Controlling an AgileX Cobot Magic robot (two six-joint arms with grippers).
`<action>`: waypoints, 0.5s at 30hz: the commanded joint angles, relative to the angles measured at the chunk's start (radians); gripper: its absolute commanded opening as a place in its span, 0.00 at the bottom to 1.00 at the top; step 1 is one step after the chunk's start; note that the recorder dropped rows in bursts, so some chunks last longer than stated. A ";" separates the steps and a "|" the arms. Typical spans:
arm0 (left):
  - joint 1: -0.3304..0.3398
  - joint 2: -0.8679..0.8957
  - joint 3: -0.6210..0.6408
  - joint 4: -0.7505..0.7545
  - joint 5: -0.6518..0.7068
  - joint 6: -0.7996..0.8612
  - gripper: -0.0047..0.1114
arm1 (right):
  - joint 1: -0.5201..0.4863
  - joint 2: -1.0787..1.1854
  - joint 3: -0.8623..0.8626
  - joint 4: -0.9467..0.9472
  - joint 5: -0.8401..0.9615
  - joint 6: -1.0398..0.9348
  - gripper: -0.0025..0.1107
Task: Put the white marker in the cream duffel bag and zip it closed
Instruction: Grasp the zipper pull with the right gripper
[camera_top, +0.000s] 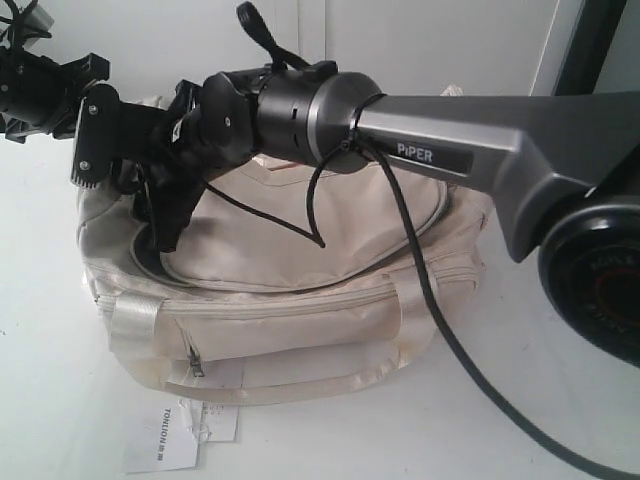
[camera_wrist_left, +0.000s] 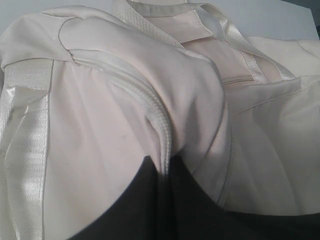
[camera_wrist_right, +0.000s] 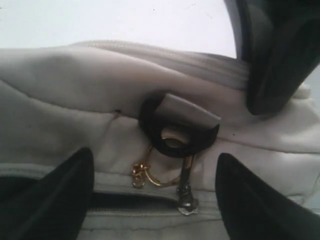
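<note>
Grey right arm (camera_top: 500, 150) marked PIPER; black wrist housing; black cable (camera_top: 435, 300).

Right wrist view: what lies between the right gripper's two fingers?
A black D-ring, a gold clasp and a silver zipper pull on the cream duffel bag lie between the spread fingers, shown in the right wrist view.

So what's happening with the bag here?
Both arms are at one end of the cream duffel bag on the table. The left claw appears to pinch a fold of its fabric. The right claw stands open, either side of the black D-ring and a zipper pull, gripping nothing. The white marker is not in view.
</note>
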 joint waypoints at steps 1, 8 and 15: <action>0.002 -0.007 -0.003 -0.038 0.029 0.000 0.04 | -0.002 0.026 -0.003 -0.002 -0.077 -0.029 0.58; 0.002 -0.007 -0.003 -0.037 0.038 0.003 0.04 | -0.002 0.062 -0.003 0.000 -0.147 -0.034 0.50; 0.002 -0.007 -0.003 -0.037 0.047 0.005 0.04 | -0.008 0.088 -0.014 0.000 -0.148 -0.031 0.17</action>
